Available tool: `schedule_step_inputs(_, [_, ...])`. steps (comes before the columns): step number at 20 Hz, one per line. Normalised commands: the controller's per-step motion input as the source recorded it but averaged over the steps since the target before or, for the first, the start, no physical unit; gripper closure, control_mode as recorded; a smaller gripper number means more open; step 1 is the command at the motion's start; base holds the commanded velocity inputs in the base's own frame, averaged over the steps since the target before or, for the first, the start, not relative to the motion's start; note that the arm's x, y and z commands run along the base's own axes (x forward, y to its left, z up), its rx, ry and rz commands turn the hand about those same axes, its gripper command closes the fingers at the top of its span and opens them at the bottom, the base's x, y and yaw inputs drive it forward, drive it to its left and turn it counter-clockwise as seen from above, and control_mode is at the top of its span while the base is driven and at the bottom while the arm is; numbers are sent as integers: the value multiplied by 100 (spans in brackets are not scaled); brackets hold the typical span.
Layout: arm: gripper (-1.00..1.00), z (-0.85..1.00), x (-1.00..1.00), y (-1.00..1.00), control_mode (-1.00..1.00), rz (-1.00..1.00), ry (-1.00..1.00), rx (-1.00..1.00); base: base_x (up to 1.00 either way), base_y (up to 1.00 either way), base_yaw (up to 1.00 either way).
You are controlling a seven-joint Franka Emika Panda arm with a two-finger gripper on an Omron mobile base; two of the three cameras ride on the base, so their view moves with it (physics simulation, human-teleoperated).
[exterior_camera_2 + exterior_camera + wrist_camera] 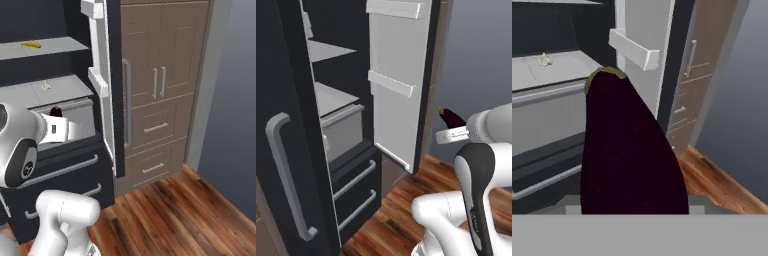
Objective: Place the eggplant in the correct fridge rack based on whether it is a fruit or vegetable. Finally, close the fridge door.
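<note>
Jaws clenched on eggplant (pixel 629 150), stem tip forward, held in front of open fridge. Fridge door (pixel 398 80) swung wide. Fridge rack (pixel 549 70) just ahead, banana (pixel 31 44) on higher shelf.

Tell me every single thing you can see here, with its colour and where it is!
eggplant: one, dark purple with a yellow-green stem tip, held in the gripper, out in front of the open fridge
banana: one, yellow, on the higher fridge shelf
small pale item: one, whitish, on the fridge rack; too small to tell what it is
fridge rack: one, pale grey, with a grey drawer front just below it
fridge door: one, black with pale grey lining and bins, standing open
left fridge door: one, black with a grey bar handle
cabinets: brown doors and drawers, right of the fridge
floor: brown wood
gripper: one, white arm, closed on the eggplant
</note>
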Motion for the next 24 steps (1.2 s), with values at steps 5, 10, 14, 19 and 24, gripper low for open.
schedule_step_inputs(5, [100,0,0,0,100,0,0,0,29,-18,64])
schedule_step_inputs(10, [100,0,0,0,100,0,0,0,35,-47,58])
schedule_step_inputs(14, [100,0,0,0,100,0,0,0,28,-71,42])
schedule_step_inputs(19, [100,0,0,0,100,0,0,0,54,-18,21])
schedule_step_inputs(24, [100,0,0,0,100,0,0,0,58,18,3])
